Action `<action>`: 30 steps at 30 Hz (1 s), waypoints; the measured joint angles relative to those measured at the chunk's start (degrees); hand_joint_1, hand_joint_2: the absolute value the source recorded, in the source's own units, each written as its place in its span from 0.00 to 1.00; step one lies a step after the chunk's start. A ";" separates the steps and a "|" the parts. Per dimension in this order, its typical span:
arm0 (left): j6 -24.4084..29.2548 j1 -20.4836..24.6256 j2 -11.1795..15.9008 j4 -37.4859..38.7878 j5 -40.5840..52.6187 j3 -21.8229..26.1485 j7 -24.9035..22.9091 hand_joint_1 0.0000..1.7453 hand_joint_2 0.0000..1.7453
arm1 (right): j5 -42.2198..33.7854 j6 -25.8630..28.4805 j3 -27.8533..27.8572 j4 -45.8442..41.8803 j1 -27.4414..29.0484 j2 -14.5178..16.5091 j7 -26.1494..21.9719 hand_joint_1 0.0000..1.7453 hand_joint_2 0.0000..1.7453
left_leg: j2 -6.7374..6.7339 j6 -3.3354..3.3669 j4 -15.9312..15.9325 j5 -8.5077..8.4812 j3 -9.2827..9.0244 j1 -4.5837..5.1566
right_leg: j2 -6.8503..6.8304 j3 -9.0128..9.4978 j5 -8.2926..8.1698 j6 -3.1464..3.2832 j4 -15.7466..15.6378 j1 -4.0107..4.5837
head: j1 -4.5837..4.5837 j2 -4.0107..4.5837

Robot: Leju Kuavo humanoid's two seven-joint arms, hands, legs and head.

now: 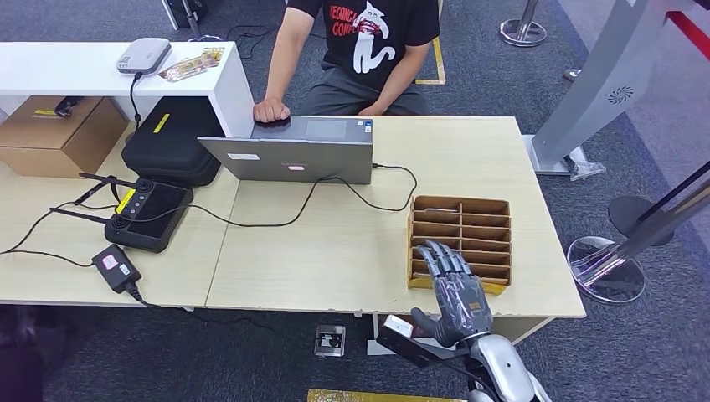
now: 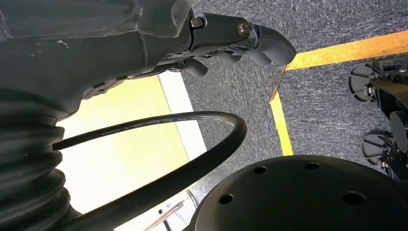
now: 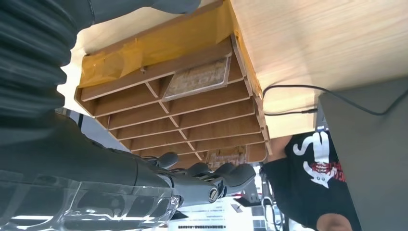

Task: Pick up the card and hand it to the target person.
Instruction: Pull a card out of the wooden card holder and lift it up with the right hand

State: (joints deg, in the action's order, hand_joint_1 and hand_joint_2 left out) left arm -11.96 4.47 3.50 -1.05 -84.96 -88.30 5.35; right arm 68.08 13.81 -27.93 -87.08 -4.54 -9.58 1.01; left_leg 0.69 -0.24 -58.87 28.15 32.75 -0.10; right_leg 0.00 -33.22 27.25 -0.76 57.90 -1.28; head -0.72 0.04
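Grey carpet is surrounding a pale wooden counter (image 1: 352, 251), and a brown wooden slotted card rack (image 1: 460, 243) is sitting near its right front corner; every place below is given relative to that rack.

Judging by the right wrist view, a pale printed card (image 3: 196, 80) is lying in 1 of the rack's end slots, and something similar is showing in a slot at the opposite end, partly hidden. Which slot that is in the head view I cannot tell.

A person in a black printed T-shirt (image 1: 381, 38) is sitting well beyond the rack, behind a grey open laptop (image 1: 289, 155), with a black cable (image 1: 368, 197) trailing between laptop and rack.

Risks, as I judge them: the slots are narrow and the fingers thick, so a reach could push the light rack along the counter or tip it off the front edge; a thin card could slip from a poor pinch; and a long hand-over across the counter could snag the cable.

The right hand (image 1: 454, 289) is hovering over the rack's near edge, palm down, fingers extended and spread, grasping nothing. The left hand (image 2: 231, 43) is hanging by the robot's body above the carpet, fingers loosely curled, carrying nothing.
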 joint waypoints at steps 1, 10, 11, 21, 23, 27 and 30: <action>0.00 0.00 0.00 0.00 0.01 0.00 -0.01 0.00 1.00 | 0.05 0.01 0.04 0.21 0.00 0.04 0.00 0.12 1.00 | 0.00 0.00 0.00 0.00 0.00 0.00 | 0.00 0.00 0.00 0.00 0.00 0.00 | 0.00 0.00; 0.00 0.07 0.00 0.00 0.19 0.00 -0.19 0.00 1.00 | 0.33 0.96 0.42 2.28 -0.08 0.43 -0.31 0.13 1.00 | 0.00 0.00 0.00 0.00 0.00 0.00 | 0.00 0.00 0.00 0.00 0.00 0.00 | 0.00 0.00; 0.00 0.08 0.00 0.00 0.22 0.00 -0.19 0.00 1.00 | 0.40 1.20 0.52 2.53 -0.09 0.47 -0.40 0.14 1.00 | 0.00 0.00 0.00 0.00 0.00 0.00 | 0.00 0.00 0.00 0.00 0.00 0.00 | 0.00 0.00; 0.01 0.28 0.04 0.00 0.71 0.00 -0.76 0.00 1.00 | 1.20 2.48 1.64 4.67 -0.13 1.00 -1.05 0.06 1.00 | 0.00 0.00 0.00 0.00 0.00 0.00 | 0.00 0.00 0.00 0.00 0.00 0.00 | 0.00 0.00; 0.02 0.34 0.06 0.00 0.89 0.00 -0.79 0.00 1.00 | 1.19 2.56 1.69 5.02 -0.13 1.01 -1.15 0.03 1.00 | 0.00 0.00 0.00 0.00 0.00 0.00 | 0.00 0.00 0.00 0.00 0.00 0.00 | -0.01 0.00; 0.05 0.40 0.08 0.00 1.19 0.00 -0.80 0.00 1.00 | 1.02 3.02 1.84 5.84 -0.24 1.06 -1.35 0.00 1.00 | 0.00 0.00 0.00 0.00 0.00 0.00 | 0.00 0.00 0.00 0.00 0.00 0.00 | 0.00 0.00; 0.12 0.43 0.09 0.00 1.39 0.00 -0.82 0.00 1.00 | 0.84 3.46 2.36 6.89 -0.66 1.27 -1.67 0.00 1.00 | 0.00 0.00 0.00 0.00 0.00 0.00 | 0.00 0.00 0.00 0.00 0.00 0.00 | 0.00 0.00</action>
State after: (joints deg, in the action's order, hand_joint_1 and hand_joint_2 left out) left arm -11.84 4.90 3.58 -1.05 -83.57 -88.30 4.52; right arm 68.92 17.28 -25.57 -80.19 -5.19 -8.31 -0.66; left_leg 0.69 -0.24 -58.87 28.15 32.75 -0.10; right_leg 0.00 -33.22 27.25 -0.75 57.90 -1.27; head -0.72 0.04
